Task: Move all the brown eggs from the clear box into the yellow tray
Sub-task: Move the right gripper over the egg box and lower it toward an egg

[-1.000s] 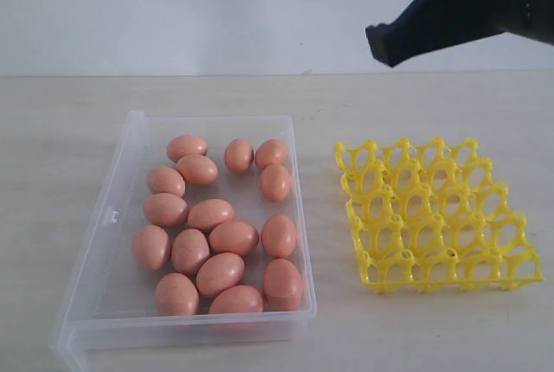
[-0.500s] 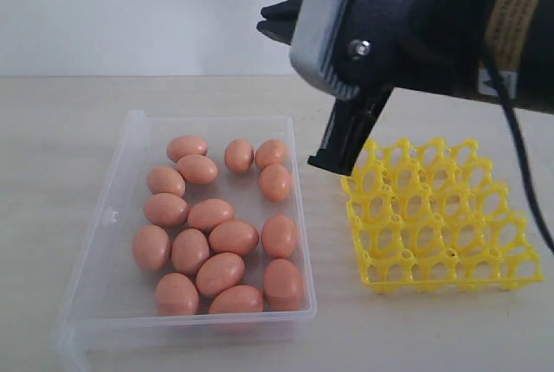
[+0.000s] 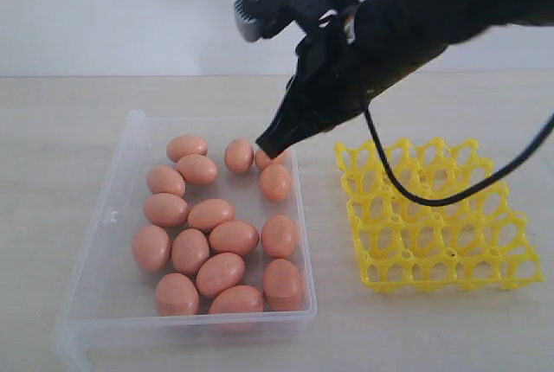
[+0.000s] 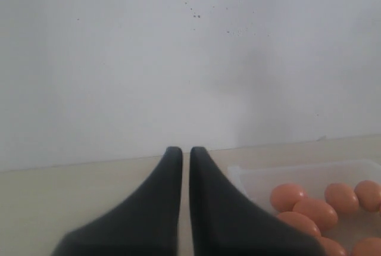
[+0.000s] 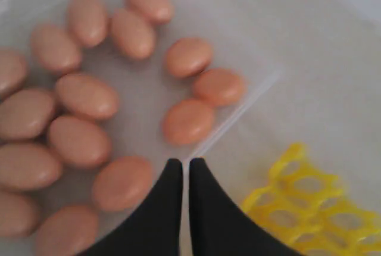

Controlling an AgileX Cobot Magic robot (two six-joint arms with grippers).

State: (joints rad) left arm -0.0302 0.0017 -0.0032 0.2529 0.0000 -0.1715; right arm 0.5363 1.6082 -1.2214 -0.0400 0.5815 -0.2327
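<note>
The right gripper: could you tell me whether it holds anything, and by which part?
Nothing: the right gripper is shut and empty; the eggs lie loose in the box.

The brown eggs are showing an even orange-brown, and the clear box is looking colourless and transparent. The yellow tray is showing bright yellow latticework; the right gripper is looking black, the table pale beige.

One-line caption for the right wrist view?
Shut right gripper poised over the eggs in the box, tray beside it.
</note>
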